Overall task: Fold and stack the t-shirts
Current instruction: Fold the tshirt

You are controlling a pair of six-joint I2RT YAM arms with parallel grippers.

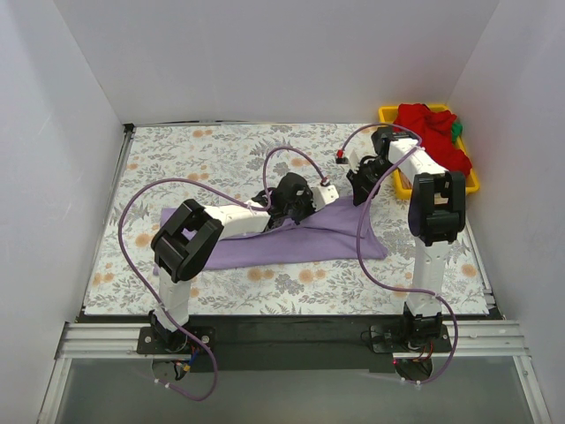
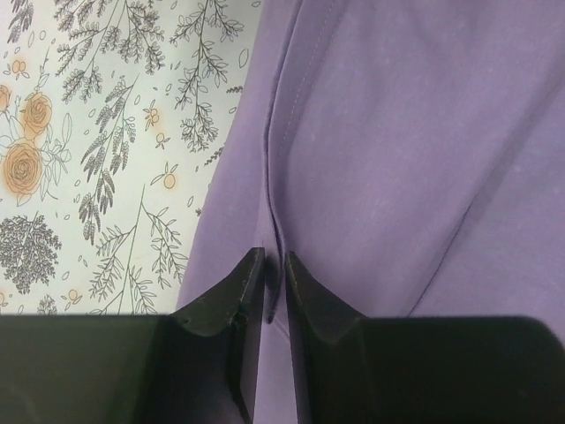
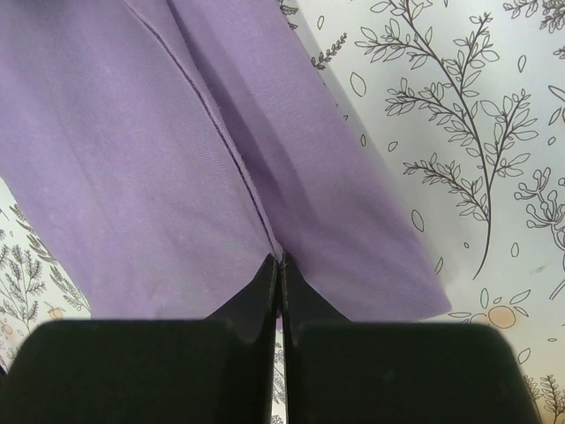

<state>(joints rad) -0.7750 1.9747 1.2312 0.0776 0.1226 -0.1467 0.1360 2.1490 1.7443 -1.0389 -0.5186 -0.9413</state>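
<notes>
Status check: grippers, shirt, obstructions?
Left gripper closing on lavender t-shirt. Right gripper shut on it. Red t-shirt heaped in yellow tray. No obstruction seen.

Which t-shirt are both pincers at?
The lavender-purple cloth t-shirt spread on the floral-patterned table cover; the left pincer is closing on a fold of it and the right pincer is shut on one. The red cloth t-shirt lies bunched in the yellow plastic tray.
</notes>
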